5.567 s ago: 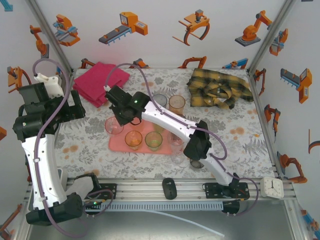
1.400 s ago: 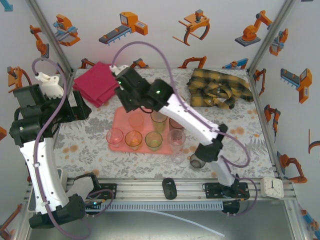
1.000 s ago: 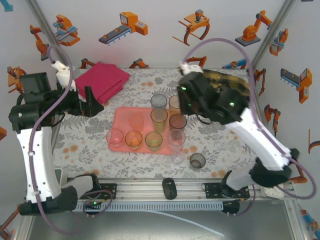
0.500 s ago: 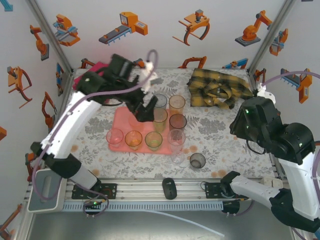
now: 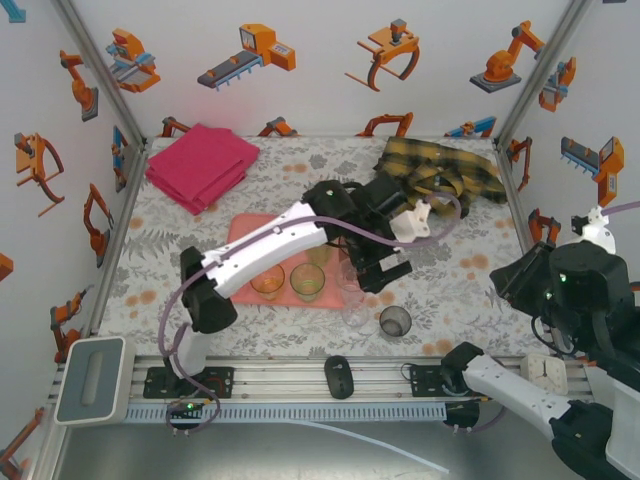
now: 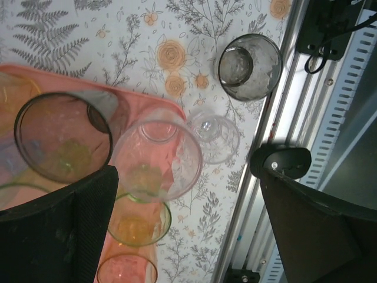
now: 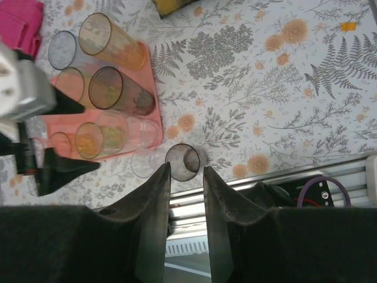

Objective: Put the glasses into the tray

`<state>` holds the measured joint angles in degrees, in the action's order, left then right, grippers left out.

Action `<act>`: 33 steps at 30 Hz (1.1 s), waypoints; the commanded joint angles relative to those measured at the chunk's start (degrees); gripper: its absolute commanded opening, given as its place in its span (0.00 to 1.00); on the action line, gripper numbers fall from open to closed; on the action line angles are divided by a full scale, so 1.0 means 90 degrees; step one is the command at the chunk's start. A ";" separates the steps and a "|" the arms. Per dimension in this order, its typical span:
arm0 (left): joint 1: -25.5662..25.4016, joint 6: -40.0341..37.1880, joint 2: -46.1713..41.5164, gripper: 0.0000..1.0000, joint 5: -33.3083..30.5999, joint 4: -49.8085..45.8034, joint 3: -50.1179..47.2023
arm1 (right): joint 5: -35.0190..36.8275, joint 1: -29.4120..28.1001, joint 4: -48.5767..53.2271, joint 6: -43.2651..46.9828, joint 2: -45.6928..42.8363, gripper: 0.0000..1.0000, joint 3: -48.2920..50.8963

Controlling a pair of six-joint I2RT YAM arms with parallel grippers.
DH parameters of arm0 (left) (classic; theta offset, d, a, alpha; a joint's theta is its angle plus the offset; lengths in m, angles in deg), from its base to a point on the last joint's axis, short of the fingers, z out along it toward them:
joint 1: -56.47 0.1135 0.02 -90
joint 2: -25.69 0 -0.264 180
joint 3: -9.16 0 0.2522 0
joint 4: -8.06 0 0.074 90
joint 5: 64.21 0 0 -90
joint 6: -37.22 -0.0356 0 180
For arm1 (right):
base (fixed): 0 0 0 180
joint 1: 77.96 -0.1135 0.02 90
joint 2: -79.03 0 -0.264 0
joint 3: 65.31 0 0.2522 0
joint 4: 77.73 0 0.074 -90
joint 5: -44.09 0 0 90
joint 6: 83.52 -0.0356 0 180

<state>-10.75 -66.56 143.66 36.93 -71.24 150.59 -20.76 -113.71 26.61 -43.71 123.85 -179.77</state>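
Glasses (image 5: 306, 282), small transparent tumblers in amber, green, blue-grey and dark tints, stand close together on the large flat salmon-pink plastic tray (image 5: 243, 230) at the middle of the flower-printed table (image 5: 470, 250). Two are off it. A small clear glass tumbler (image 6: 215, 137) sits just outside the tray's corner, at about 5 o'clock from the tray in the top view. A smoky dark glass tumbler (image 5: 396, 321) stands a little further out in the same direction, near the table's front edge.

The left gripper (image 6: 188, 177) hangs above the tray's 3 o'clock end with its fingers (image 6: 65, 230) spread wide and nothing between them. Directly below it in the wrist view is a clear tumbler (image 6: 156, 159) at the tray's corner.

The right arm (image 5: 575, 300) is at the table's 4 o'clock edge, well apart from the tray. The right gripper (image 7: 186, 171) is high over the right-hand edge, its fingers a narrow gap apart and holding nothing.

A folded magenta cloth (image 5: 200, 165) lies at 10 o'clock from the tray, and a crumpled yellow-and-black plaid cloth (image 5: 445, 175) at 1 o'clock.
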 commanded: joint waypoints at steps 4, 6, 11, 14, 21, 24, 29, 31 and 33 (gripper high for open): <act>-0.0351 0.0214 0.0688 0.98 -0.0016 0.0262 0.0680 | 0.0089 0.0025 -0.0385 -0.0194 -0.0208 0.31 0.0223; -0.0471 0.0237 0.0915 0.97 -0.0062 0.0398 0.0759 | 0.0089 0.0027 -0.0455 -0.0194 -0.0281 0.31 0.0237; -0.0680 0.0223 0.1442 0.94 -0.0315 0.0450 0.1003 | -0.0093 0.0026 -0.0551 -0.0119 -0.0275 0.31 0.0364; -0.0706 0.0242 0.1663 0.90 -0.0331 0.0459 0.0985 | -0.0145 0.0027 -0.0562 -0.0077 -0.0239 0.32 0.0379; -0.0715 0.0310 0.1838 0.84 -0.0511 0.0643 0.0754 | -0.0274 0.0027 -0.0771 -0.0048 -0.0442 0.33 0.0551; -0.0734 0.0257 0.1921 0.80 -0.0486 0.0646 0.0769 | -0.0273 0.0024 -0.0784 -0.0058 -0.0514 0.33 0.0583; -0.0744 0.0335 0.2066 0.78 -0.0592 0.0635 0.0754 | -0.0297 0.0025 -0.0836 -0.0057 -0.0557 0.33 0.0630; -0.0754 0.0349 0.2077 0.76 -0.0631 0.0665 0.0716 | -0.0294 0.0027 -0.0925 -0.0045 -0.0599 0.33 0.0630; -0.0754 0.0347 0.2113 0.73 -0.0721 0.0670 0.0682 | -0.0292 0.0027 -0.1028 -0.0045 -0.0666 0.32 0.0623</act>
<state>-17.11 -64.20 161.41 31.62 -65.01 157.68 -23.34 -113.71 20.49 -44.30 118.74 -174.51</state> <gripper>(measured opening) 0.741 0.325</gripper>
